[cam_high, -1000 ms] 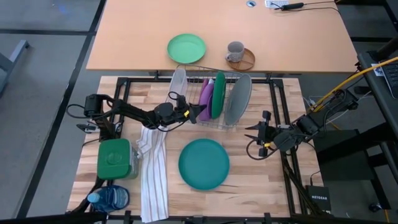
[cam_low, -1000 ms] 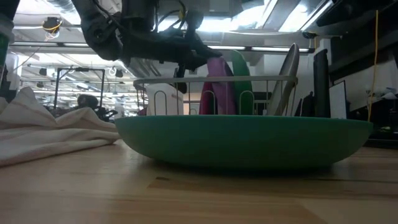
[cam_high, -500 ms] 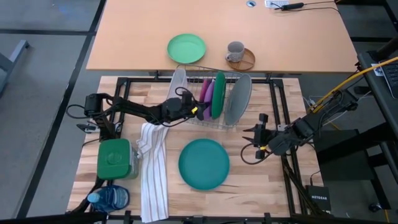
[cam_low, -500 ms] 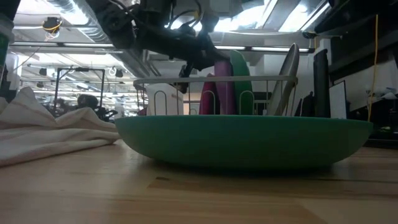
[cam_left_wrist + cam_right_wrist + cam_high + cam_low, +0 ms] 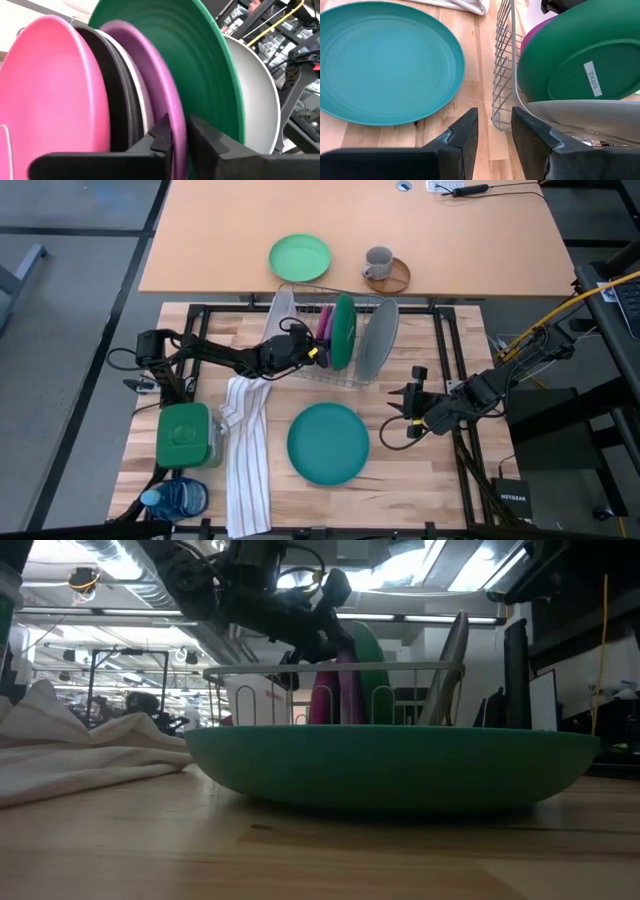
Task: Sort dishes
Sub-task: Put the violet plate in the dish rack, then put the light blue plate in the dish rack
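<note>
1. The wire rack (image 5: 330, 340) stands at the table's far edge, holding upright plates: light grey plate (image 5: 375, 340), dark green plate (image 5: 343, 332), purple plate (image 5: 150, 95).
2. The teal plate (image 5: 328, 443) lies flat just in front of the rack.
3. The left gripper (image 5: 179, 135) is at the rack, apparently pinching the purple plate's rim.
4. The right gripper (image 5: 492, 131), fingers apart and holding nothing, hovers right of the teal plate, facing the rack.

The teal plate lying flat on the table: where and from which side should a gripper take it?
Probably by its rim. The teal plate lies flat and alone on the wooden table, with its raised edge clear all round. The right gripper is nearest, so a low approach from that side, one finger under the lip and one above, looks best.
</note>
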